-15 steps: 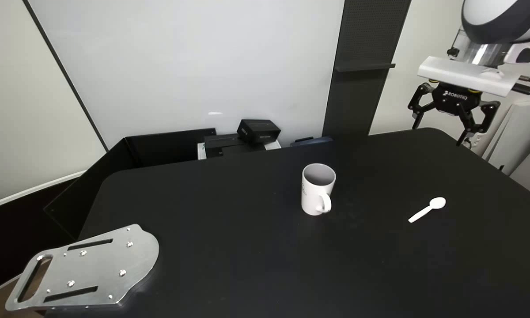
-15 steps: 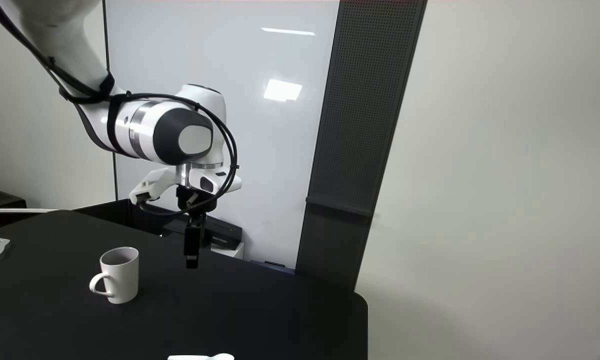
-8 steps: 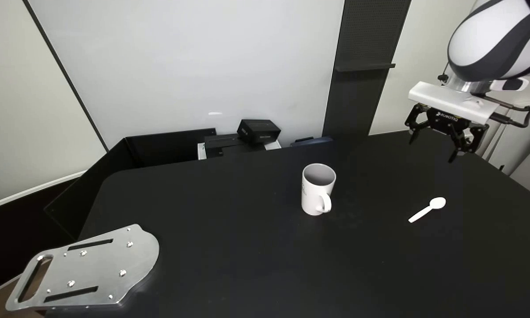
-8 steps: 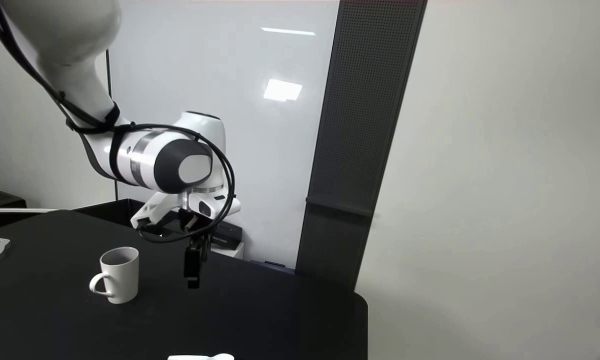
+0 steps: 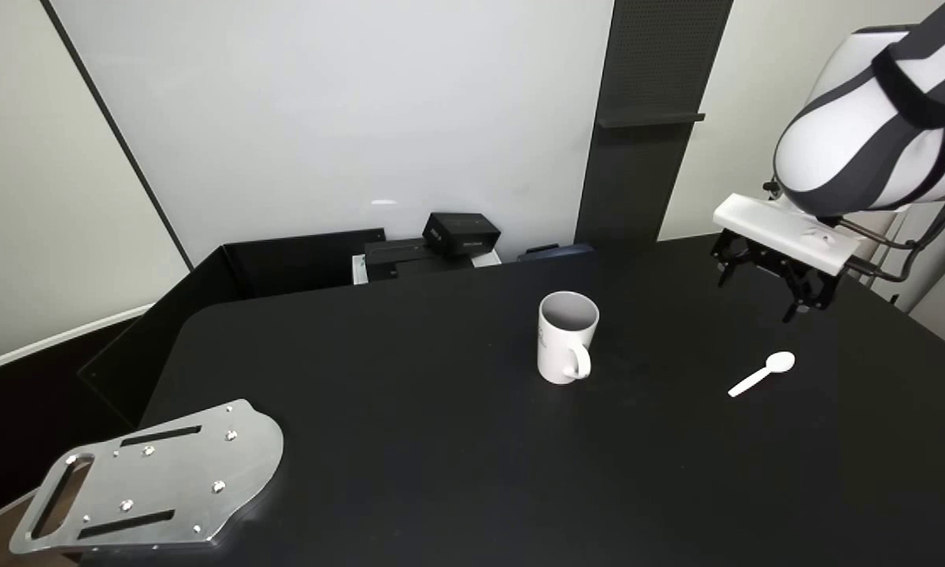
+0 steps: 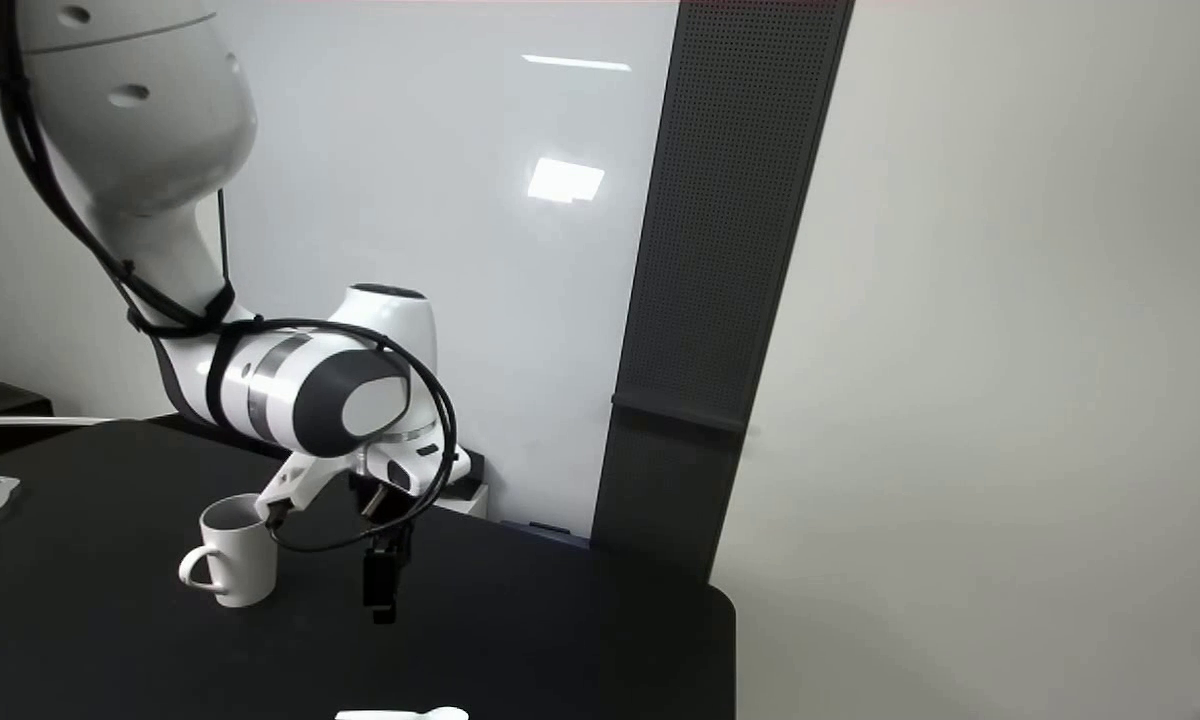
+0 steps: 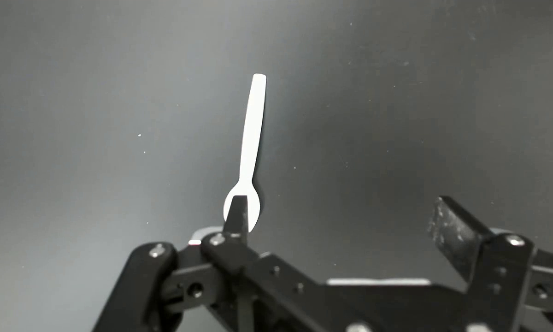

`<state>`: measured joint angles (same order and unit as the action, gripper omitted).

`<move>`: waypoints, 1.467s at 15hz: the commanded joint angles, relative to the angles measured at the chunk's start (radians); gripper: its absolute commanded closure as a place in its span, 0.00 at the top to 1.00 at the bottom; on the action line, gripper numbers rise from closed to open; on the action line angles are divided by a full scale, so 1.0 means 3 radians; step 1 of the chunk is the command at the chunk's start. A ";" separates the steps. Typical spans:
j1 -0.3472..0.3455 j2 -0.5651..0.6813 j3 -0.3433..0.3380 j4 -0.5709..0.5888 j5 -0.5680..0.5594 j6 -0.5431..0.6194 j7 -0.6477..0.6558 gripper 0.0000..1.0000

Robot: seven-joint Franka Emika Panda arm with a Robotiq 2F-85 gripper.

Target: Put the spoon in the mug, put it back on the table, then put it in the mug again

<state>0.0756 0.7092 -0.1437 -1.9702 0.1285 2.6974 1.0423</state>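
Observation:
The white spoon (image 5: pixel 780 362) lies flat on the black table (image 5: pixel 441 472), handle slanting toward the mug's side. Only its upper edge shows at the bottom border of an exterior view (image 6: pixel 445 714). The white mug (image 5: pixel 557 354) stands upright; I see only bare grey walls inside it. My gripper (image 5: pixel 756 298) hangs above the table just beyond the spoon's bowl, fingers wide apart and nothing between them. In the wrist view the spoon (image 7: pixel 252 129) points away from the gripper (image 7: pixel 341 199), and the left finger covers part of its bowl.
A grey metal plate (image 5: pixel 177 472) with slots sits at the table's corner in an exterior view. Black boxes (image 5: pixel 461 234) stand behind the far table edge, before a white board (image 5: pixel 362 118). The forearm (image 6: pixel 290 390) reaches over near the mug in an exterior view.
The arm has come down steadily, bringing my gripper lower over the table and closer to the spoon, with a slight shift toward the mug. Spoon and mug have stayed put; the fingers remain apart.

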 commanded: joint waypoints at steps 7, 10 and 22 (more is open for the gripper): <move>0.0091 0.0237 -0.0023 -0.0211 0.0099 0.0506 -0.0122 1.00; 0.0081 0.0278 -0.0012 -0.0286 0.0149 0.0625 -0.0178 1.00; 0.0132 0.0491 -0.0057 -0.0262 0.0253 0.0704 -0.0337 1.00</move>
<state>0.1035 0.8530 -0.1521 -2.0531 0.1765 2.9123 0.9622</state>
